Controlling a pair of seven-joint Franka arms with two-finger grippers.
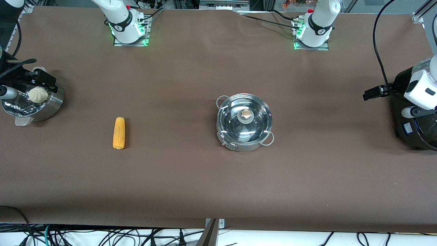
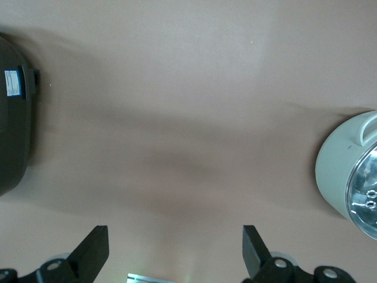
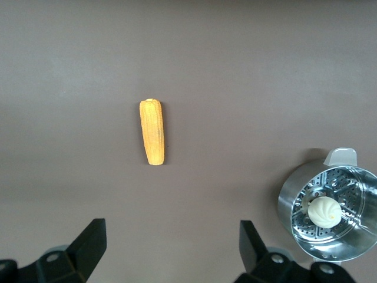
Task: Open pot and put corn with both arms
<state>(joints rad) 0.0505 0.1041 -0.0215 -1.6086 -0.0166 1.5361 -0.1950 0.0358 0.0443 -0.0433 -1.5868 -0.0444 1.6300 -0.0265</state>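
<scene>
The pot (image 1: 244, 122) sits mid-table with its glass lid (image 1: 244, 118) on, the tan knob (image 1: 245, 113) plain to see; what is inside cannot be made out through the glare. The corn (image 1: 118, 133) lies flat toward the right arm's end, well apart from the pot. Near it stands a steel steamer bowl (image 1: 51, 106) with a white bun (image 1: 38, 94), partly hidden by the right arm. The right gripper (image 3: 171, 247) hangs above the table near the corn, fingers wide apart, empty. The left gripper (image 2: 175, 252) hangs over bare table, likewise spread, its black gripper and white wrist showing. A black appliance (image 1: 414, 131) is cut off at the table's edge.
</scene>
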